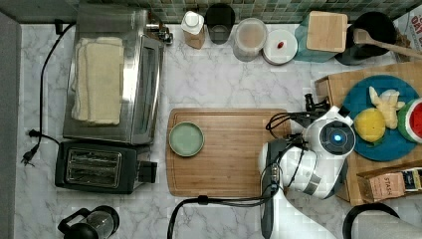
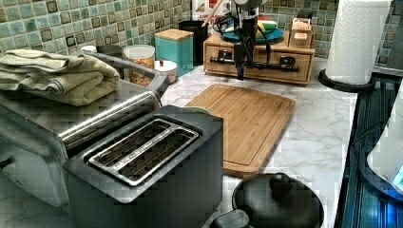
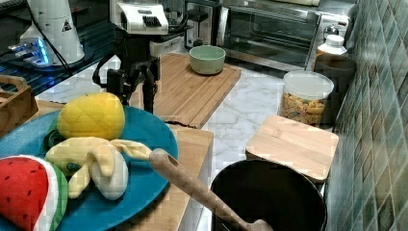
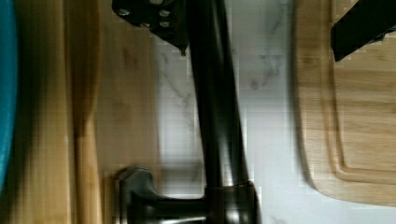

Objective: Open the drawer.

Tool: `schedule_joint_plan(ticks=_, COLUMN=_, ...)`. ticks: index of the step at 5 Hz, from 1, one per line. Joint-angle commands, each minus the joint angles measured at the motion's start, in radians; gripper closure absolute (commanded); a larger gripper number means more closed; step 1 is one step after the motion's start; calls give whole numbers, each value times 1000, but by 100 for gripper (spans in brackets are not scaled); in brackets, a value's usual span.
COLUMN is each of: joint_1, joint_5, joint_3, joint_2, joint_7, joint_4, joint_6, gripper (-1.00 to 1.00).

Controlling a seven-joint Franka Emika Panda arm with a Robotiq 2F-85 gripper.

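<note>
Pincer (image 2: 240,71) hangs point-down right in front of the drawer (image 2: 259,64), at its black bar handle (image 2: 256,64), and from the wrist view one dark finger lies on one side of the bar with the other well off on the far side, so I'd call it spread around the handle, not yet pinching it. That drawer sits in a low wooden stand at the left view's far end of the marble counter (image 2: 313,128), just beyond the cutting board (image 2: 247,118), with a blue plate (image 1: 383,119) of toy fruit on top. It looks shut. I'd judge the wood stiff and the drawer light, sliding easily; the metal bar is rigid but smooth, so a grip near its middle would pull straightest. The stand itself may drag along if tugged hard.
</note>
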Motion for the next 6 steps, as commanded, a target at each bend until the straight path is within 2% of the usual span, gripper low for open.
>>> schedule_joint_plan(ticks=1, joint_1=77, joint_5=183, joint_3=171, joint_2=-140, joint_7=-29, joint_4=-183, joint_6=-39, gripper=-100)
schedule_joint_plan(ticks=3, joint_1=141, joint_5=225, joint_3=288, joint_2=-252, joint_7=128, joint_4=-298, joint_6=-66, gripper=-100)
schedule_joint_plan(ticks=5, joint_1=147, joint_5=278, joint_3=391, joint_2=-306, joint_7=178, joint_4=-306, joint_6=-142, gripper=-100)
schedule_joint_plan(ticks=6, joint_1=166, joint_5=282, joint_3=392, joint_2=-318, joint_7=206, joint_4=-284, joint_6=-182, gripper=-100)
